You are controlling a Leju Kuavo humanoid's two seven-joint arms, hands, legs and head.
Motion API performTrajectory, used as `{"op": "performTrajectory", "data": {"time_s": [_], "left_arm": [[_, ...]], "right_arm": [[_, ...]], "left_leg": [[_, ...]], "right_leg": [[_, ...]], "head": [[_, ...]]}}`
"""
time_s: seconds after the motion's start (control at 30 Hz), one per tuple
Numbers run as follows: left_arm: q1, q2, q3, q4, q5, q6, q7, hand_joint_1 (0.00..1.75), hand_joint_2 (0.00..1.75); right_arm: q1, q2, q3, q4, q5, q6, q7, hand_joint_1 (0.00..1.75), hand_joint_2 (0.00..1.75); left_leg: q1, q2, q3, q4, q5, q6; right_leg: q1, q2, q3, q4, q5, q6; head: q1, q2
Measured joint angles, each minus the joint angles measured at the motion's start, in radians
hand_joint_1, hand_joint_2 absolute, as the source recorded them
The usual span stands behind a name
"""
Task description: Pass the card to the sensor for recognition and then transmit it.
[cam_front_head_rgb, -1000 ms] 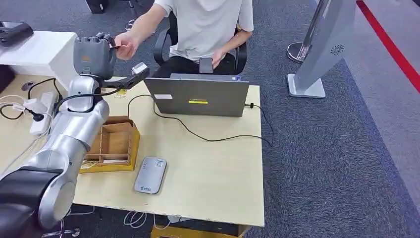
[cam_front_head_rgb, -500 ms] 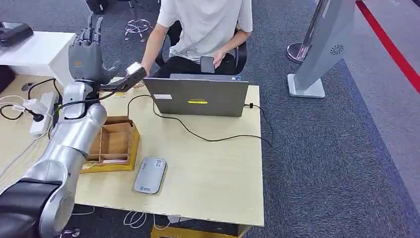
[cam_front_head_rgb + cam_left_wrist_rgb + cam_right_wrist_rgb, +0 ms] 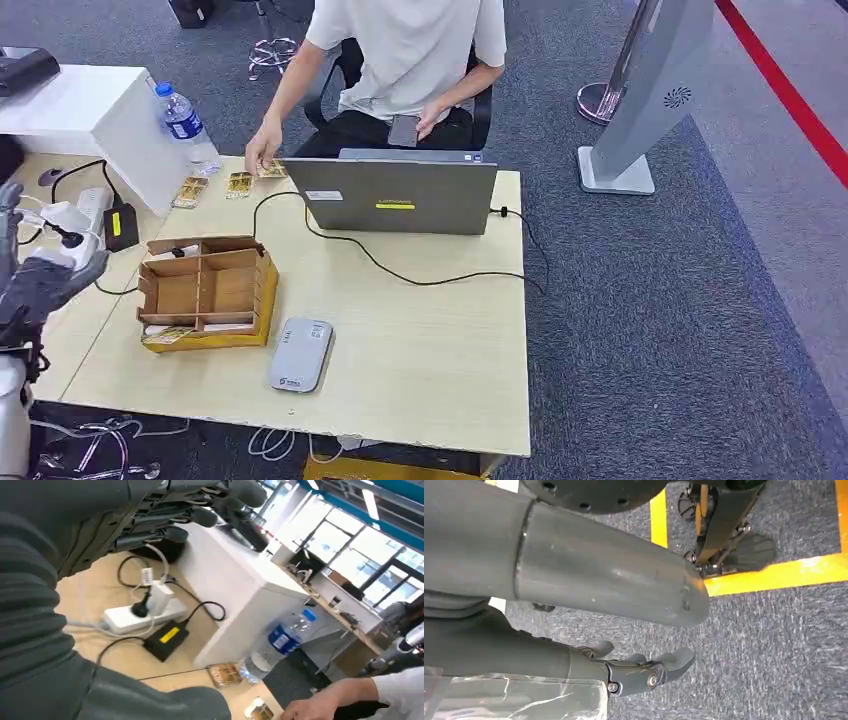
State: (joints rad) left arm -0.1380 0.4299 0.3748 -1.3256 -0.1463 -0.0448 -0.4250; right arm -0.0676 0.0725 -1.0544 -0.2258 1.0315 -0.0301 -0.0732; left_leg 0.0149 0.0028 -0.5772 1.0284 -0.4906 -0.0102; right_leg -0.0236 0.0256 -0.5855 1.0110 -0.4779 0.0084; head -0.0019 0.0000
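Observation:
My left hand hangs low at the table's left edge, fingers stretched out with nothing in them. A person's hand rests on a gold-patterned card on the table, left of the laptop's back. Two more such cards lie beside it toward the bottle; in the left wrist view one card lies next to the bottle. The grey card sensor lies flat near the front edge, far from both hands. My right hand hangs over the carpet, empty, fingers loosely apart.
A wooden divided box stands left of the sensor. A grey laptop with a black cable sits at the back. A water bottle, white cabinet, power strip and black adapter crowd the back left.
My left arm dropped from its raised reach toward the person back to the table's left edge, with its hand now empty. The person took the card and laid it on the table by the laptop.

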Motion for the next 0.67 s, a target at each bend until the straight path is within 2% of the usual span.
{"op": "performTrajectory", "data": {"time_s": [0.13, 0.2, 0.27, 0.33, 0.43, 0.53, 0.6, 0.67], "left_arm": [[0.062, -0.01, 0.205, 0.067, 0.137, -0.145, -0.04, 0.0, 1.75], [0.069, -0.014, 0.304, 0.151, 0.175, -0.159, -0.068, 0.0, 1.75], [0.068, -0.013, 0.397, 0.265, 0.157, -0.12, -0.123, 0.0, 1.75], [0.063, -0.006, 0.484, 0.397, 0.18, -0.102, -0.143, 0.0, 1.75], [0.064, 0.01, 0.604, 0.592, 0.249, -0.095, -0.125, 0.0, 1.75], [0.064, 0.008, 0.685, 0.744, 0.252, 0.022, -0.094, 0.0, 1.75], [0.064, -0.004, 0.715, 0.829, 0.227, 0.103, -0.048, 0.0, 1.75], [0.065, -0.029, 0.725, 0.893, 0.21, 0.129, 0.002, 0.0, 1.75]], "right_arm": [[0.0, -0.007, -0.009, 0.0, 0.002, 0.0, -0.001, 0.0, 0.0], [0.0, -0.009, -0.015, 0.0, 0.002, 0.0, -0.002, 0.0, 0.0], [0.0, -0.011, -0.019, 0.0, 0.005, 0.0, -0.001, 0.0, 0.0], [0.001, -0.014, -0.022, 0.0, 0.013, 0.003, 0.0, 0.0, 0.0], [0.0, -0.018, -0.022, 0.0, 0.027, 0.014, 0.0, 0.0, 0.0], [-0.001, -0.021, -0.022, 0.0, 0.04, 0.019, 0.0, 0.0, 0.0], [-0.002, -0.023, -0.022, 0.0, 0.047, 0.021, 0.0, 0.0, 0.0], [-0.003, -0.023, -0.022, 0.0, 0.056, 0.024, 0.0, 0.0, 0.0]], "left_leg": [[0.0, -0.002, 0.0, 0.0, 0.0, 0.0], [0.001, -0.002, 0.0, 0.0, 0.0, 0.0], [0.001, -0.001, 0.001, 0.0, 0.0, -0.001], [0.001, -0.003, 0.0, 0.0, 0.0, 0.0], [0.001, -0.003, 0.001, 0.0, 0.0, -0.001], [0.001, -0.005, 0.0, 0.0, 0.0, 0.0], [0.0, -0.007, 0.0, 0.0, 0.0, 0.0], [0.001, -0.01, 0.0, 0.0, 0.0, 0.0]], "right_leg": [[0.0, -0.002, 0.001, 0.0, 0.0, 0.0], [0.0, -0.002, 0.002, 0.0, 0.0, 0.0], [0.001, -0.001, 0.002, 0.0, 0.0, 0.0], [0.001, -0.003, 0.003, 0.0, 0.0, 0.0], [0.001, -0.003, 0.003, 0.0, -0.001, 0.0], [0.001, -0.006, 0.003, -0.001, -0.001, 0.001], [0.0, -0.007, 0.004, -0.001, -0.001, 0.001], [0.0, -0.01, 0.005, -0.002, -0.001, 0.001]], "head": [[0.0, 0.0], [0.0, 0.0], [-0.001, 0.0], [0.0, 0.0], [0.0, 0.0], [0.0, 0.0], [-0.001, 0.0], [0.001, 0.0]]}}
